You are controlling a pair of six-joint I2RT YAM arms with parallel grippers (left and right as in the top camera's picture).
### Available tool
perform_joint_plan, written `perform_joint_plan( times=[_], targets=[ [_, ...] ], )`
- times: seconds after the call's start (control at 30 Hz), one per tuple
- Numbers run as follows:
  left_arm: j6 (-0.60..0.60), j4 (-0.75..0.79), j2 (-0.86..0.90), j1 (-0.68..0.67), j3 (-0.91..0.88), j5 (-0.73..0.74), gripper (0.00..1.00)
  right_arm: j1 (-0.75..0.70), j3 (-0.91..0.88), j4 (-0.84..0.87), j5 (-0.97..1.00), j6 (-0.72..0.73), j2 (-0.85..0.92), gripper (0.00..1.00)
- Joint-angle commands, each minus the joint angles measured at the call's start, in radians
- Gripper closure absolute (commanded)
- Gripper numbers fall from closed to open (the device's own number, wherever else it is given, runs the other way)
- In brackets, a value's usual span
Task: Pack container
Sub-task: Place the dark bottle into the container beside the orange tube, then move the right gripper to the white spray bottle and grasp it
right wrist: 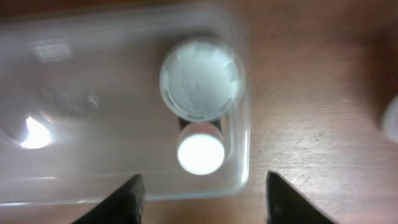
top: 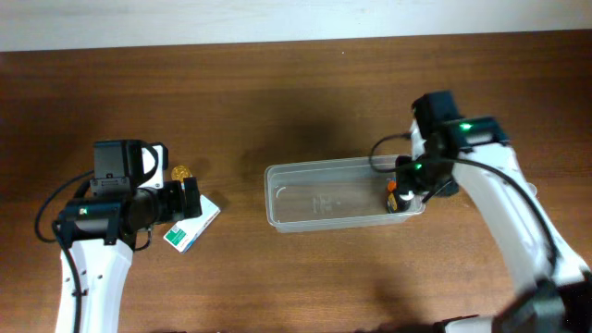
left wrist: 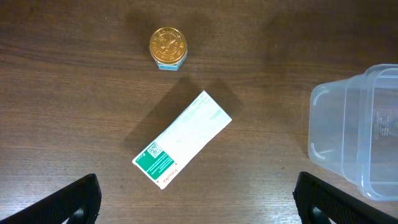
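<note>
The clear plastic container (top: pixel 314 199) sits mid-table; it also shows in the left wrist view (left wrist: pixel 360 137) and right wrist view (right wrist: pixel 93 99). Two small bottles stand in its right end: one with a ribbed white cap (right wrist: pixel 200 79) and one with a smooth white cap (right wrist: pixel 200 154), seen together in the right wrist view. My right gripper (right wrist: pixel 202 199) is open and empty above that end. A white and green box (left wrist: pixel 181 139) and a gold-lidded jar (left wrist: pixel 168 47) lie on the table at the left. My left gripper (left wrist: pixel 196 199) is open above them.
The brown wooden table (top: pixel 296 102) ends at a pale wall along the far edge. A blurred pale object (right wrist: pixel 392 121) shows at the right edge of the right wrist view.
</note>
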Motion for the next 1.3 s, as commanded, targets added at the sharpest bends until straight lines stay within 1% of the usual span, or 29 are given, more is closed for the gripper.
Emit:
perform_joint_plan(
  times=[0.0, 0.07, 0.17, 0.2, 0.27, 0.4, 0.57, 0.7, 0.77, 0.83, 1.0, 1.03, 1.17, 1.27],
  targets=[
    [0.013, 0.0, 0.0, -0.001, 0.018, 0.011, 0.01, -0.042, 0.171, -0.045, 0.13, 0.042, -0.143, 0.23],
    [0.013, 0.0, 0.0, -0.001, 0.018, 0.011, 0.0, -0.109, 0.217, -0.059, 0.132, 0.042, -0.172, 0.14],
    [0.013, 0.0, 0.0, -0.001, 0.018, 0.011, 0.01, -0.256, 0.238, -0.068, 0.13, 0.066, -0.189, 0.09],
    [0.013, 0.0, 0.0, -0.001, 0.018, 0.011, 0.01, -0.307, 0.237, -0.07, 0.123, 0.069, -0.185, 0.08],
    [0.013, 0.0, 0.0, -0.001, 0.018, 0.011, 0.0, -0.452, 0.23, -0.077, 0.075, 0.071, -0.149, 0.07],
    [0.013, 0.0, 0.0, -0.001, 0.018, 0.011, 0.0, -0.608, 0.206, -0.083, 0.003, 0.056, -0.056, 0.07],
    [0.013, 0.0, 0.0, -0.001, 0.018, 0.011, 0.0, -0.69, 0.201, -0.111, 0.003, 0.037, 0.097, 0.08],
    [0.013, 0.0, 0.0, -0.001, 0.018, 0.011, 0.01, -0.698, 0.201, -0.118, 0.0, 0.029, 0.21, 0.09],
    [0.013, 0.0, 0.0, -0.001, 0.018, 0.011, 0.01, -0.698, 0.201, -0.118, 0.0, 0.03, 0.255, 0.14],
    [0.013, 0.0, 0.0, -0.001, 0.018, 0.011, 0.01, -0.698, 0.201, -0.119, 0.0, 0.03, 0.291, 0.21],
    [0.013, 0.0, 0.0, -0.001, 0.018, 0.011, 0.01, -0.698, 0.201, -0.116, 0.0, 0.03, 0.33, 0.48],
    [0.013, 0.0, 0.0, -0.002, 0.018, 0.011, 0.0, -0.698, 0.201, -0.114, 0.0, 0.03, 0.33, 0.5],
    [0.013, 0.0, 0.0, -0.001, 0.018, 0.011, 0.0, -0.698, 0.201, -0.115, 0.0, 0.03, 0.33, 0.66],
    [0.013, 0.0, 0.0, -0.001, 0.018, 0.011, 0.01, -0.698, 0.201, -0.119, 0.0, 0.03, 0.329, 0.71]
  ],
)
